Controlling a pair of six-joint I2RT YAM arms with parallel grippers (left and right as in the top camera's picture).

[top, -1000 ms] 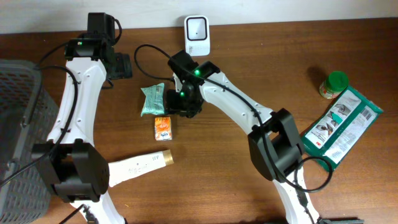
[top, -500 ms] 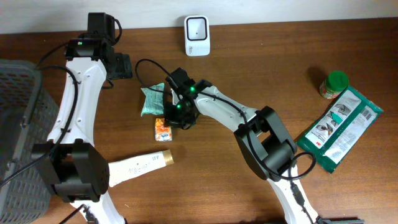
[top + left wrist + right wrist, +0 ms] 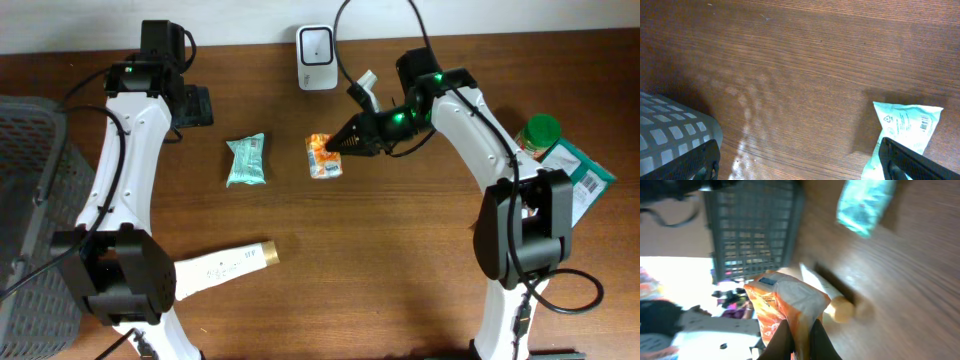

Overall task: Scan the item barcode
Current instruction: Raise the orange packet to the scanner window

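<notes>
Scanner (image 3: 317,44) at table's (image 3: 400,260) back edge; snack packet (image 3: 323,157) in front of it, pouch (image 3: 246,160) left of packet, tube (image 3: 225,266) front-left. Basket (image 3: 30,200) far left; jar (image 3: 537,135), bag (image 3: 575,172) far right.

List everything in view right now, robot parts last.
orange packet: 1, orange, held by the right gripper, in front of the scanner
scanner: 1, white, far edge of table
teal packet: 1, teal, flat on table, left of orange packet
tube: 1, white with gold cap, near left
jar: 1, green lid, right side
pouch: 1, green and white, right edge, partly behind the arm
basket: 1, grey, left edge
table: 1, brown wood
left gripper: 1, black, open, empty
right gripper: 1, black, shut on orange packet
</notes>
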